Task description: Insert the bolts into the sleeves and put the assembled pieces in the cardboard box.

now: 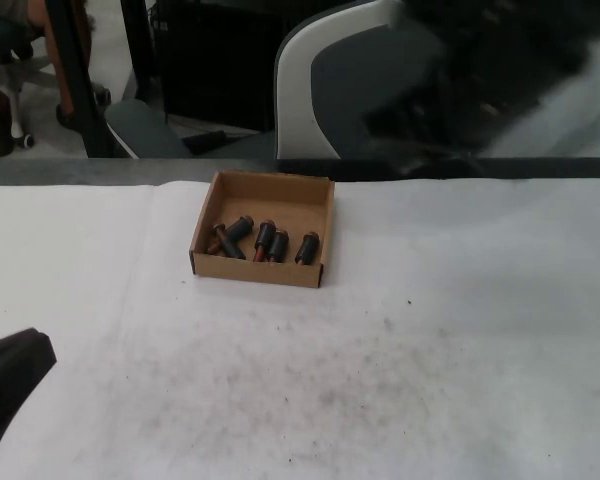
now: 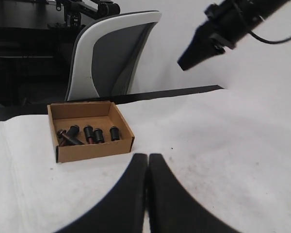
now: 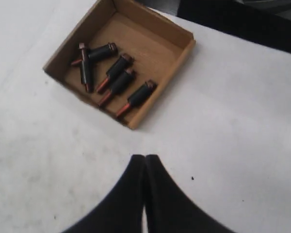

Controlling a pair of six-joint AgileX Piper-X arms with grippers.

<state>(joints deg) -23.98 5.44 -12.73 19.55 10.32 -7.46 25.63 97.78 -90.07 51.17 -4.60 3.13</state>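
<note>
The box (image 1: 255,268) sits upper centre in the high view on the white tabletop (image 1: 430,330). Five pieces (image 1: 278,245) lie inside it, two of them crossed. The left pincer (image 2: 148,162) and the right pincer (image 3: 145,162) each have their fingers pressed together, holding nothing, well apart from the box.

An office-like lab: an office chair (image 1: 340,90) stands behind a white-covered bench (image 1: 460,350).

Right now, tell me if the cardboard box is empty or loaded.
Loaded, not full. Five assembled pieces lie flat in the cardboard box, two of them crossed, with bare floor left beside them.
</note>
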